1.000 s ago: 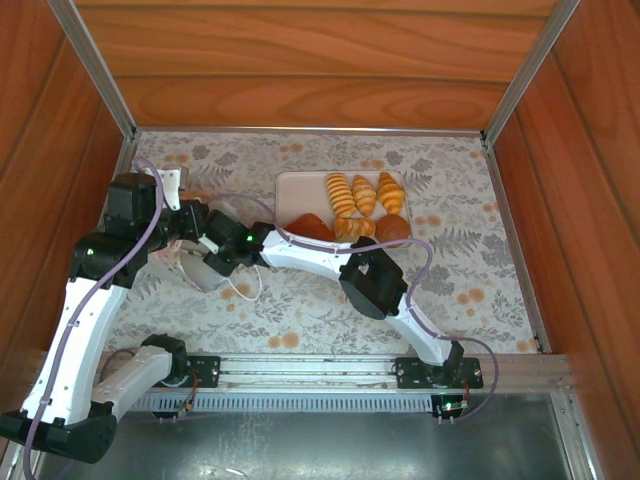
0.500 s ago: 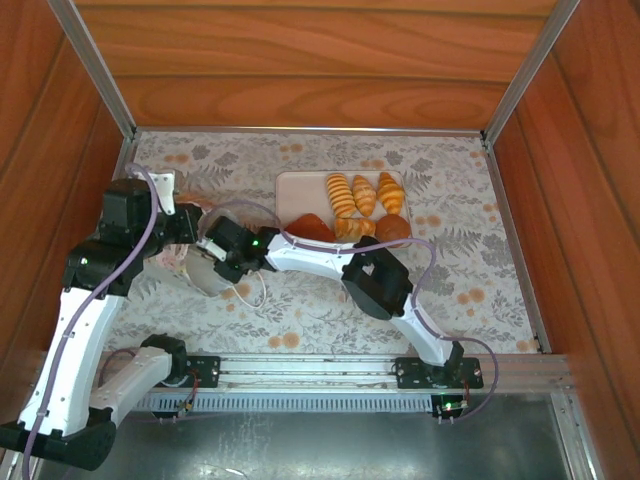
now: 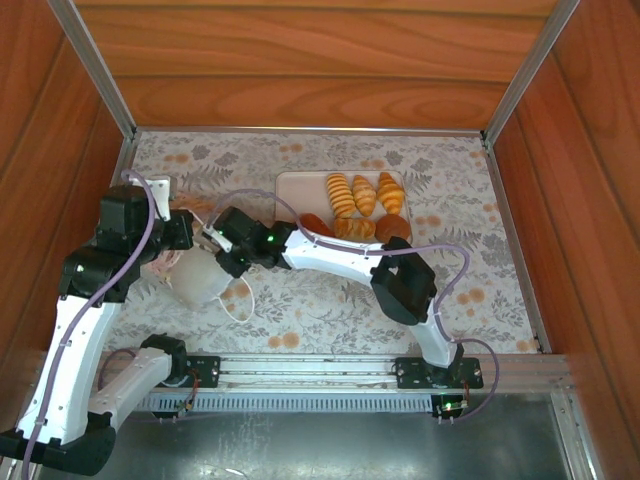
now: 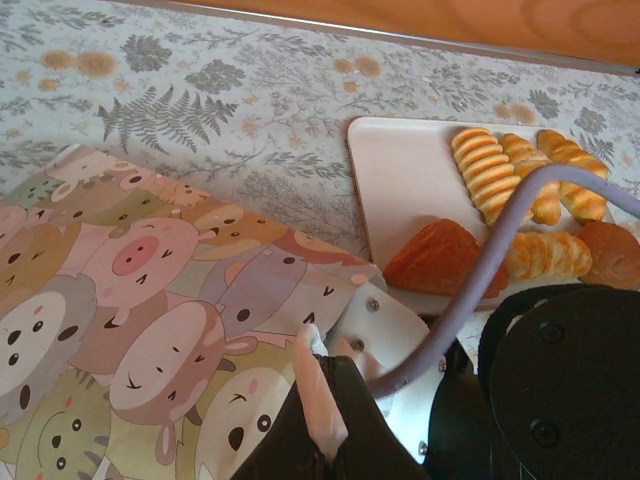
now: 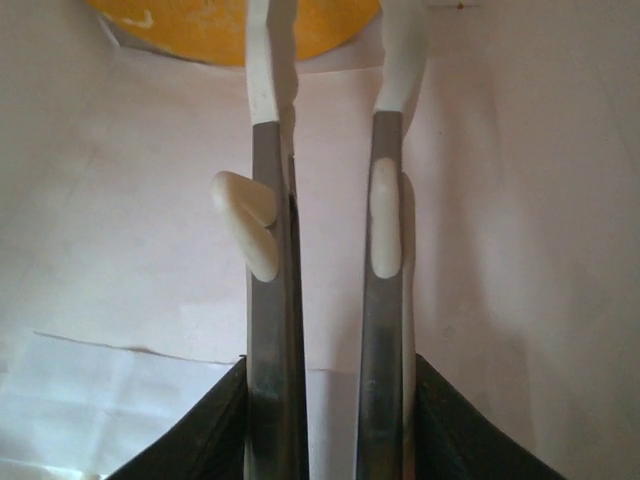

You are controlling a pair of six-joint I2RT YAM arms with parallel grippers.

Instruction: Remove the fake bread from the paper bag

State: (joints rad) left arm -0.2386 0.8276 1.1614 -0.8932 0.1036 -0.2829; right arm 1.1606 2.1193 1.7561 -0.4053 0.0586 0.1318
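Note:
The paper bag (image 3: 205, 282) lies tipped on the mat at the left, and its side (image 4: 150, 290) shows a cartoon animal print. My left gripper (image 4: 325, 410) is shut on the bag's top edge. My right gripper (image 5: 335, 20) reaches into the bag between its white inner walls (image 5: 120, 250), its fingers apart with only a bare gap along their length. A yellow-orange piece of fake bread (image 5: 200, 25) lies deep inside at the fingertips. Other fake bread rests on the tray: croissants (image 3: 362, 193), a reddish-brown triangle (image 3: 315, 224) and a dark bun (image 3: 393, 228).
The pale pink tray (image 3: 298, 190) sits at the mat's middle back, just right of the bag. The right arm's forearm (image 3: 330, 255) stretches across in front of it. Wooden walls and metal rails close in the mat on three sides.
The bag has swung toward the near side and shows more of its white body. The left wrist has shifted a little left, the right one a little right, following the bag's mouth.

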